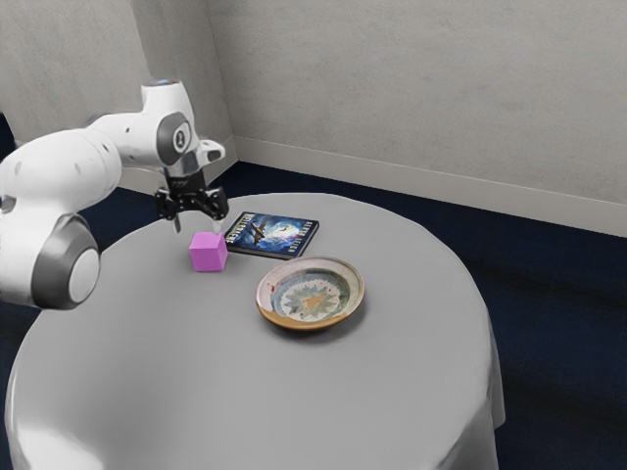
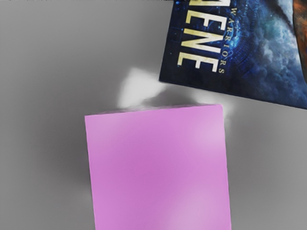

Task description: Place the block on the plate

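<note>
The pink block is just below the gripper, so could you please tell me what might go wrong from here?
The open gripper hovers over the block; if it comes down off-centre, a finger could land on the block or push it away. The book lies close beside the block, so a finger or the block might nudge it. The plate has a raised rim, on which the block could catch or tip if carried too low.

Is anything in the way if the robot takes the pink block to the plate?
Nothing that I can see. Between the pink block and the plate there's only bare gray tablecloth. The book lies beside that path, not across it.
</note>
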You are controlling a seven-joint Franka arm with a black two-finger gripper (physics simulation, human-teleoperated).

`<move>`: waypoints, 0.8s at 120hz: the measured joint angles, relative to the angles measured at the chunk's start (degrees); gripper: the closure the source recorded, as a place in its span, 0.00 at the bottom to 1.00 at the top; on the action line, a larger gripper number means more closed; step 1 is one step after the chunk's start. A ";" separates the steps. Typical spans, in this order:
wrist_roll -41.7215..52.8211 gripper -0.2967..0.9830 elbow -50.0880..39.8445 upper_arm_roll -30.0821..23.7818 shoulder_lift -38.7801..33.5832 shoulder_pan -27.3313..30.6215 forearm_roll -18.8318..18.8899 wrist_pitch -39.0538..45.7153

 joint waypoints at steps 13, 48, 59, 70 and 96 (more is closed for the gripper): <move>-0.74 0.23 0.01 0.02 1.20 0.00 -1.33 1.93; -2.16 0.23 0.01 0.53 3.83 0.05 -3.51 5.84; -2.48 0.23 0.01 0.53 4.47 0.08 -3.63 6.64; -2.75 0.23 0.01 0.48 5.19 0.20 -3.69 7.15; -3.26 0.35 -0.03 0.46 5.59 0.26 -4.18 7.72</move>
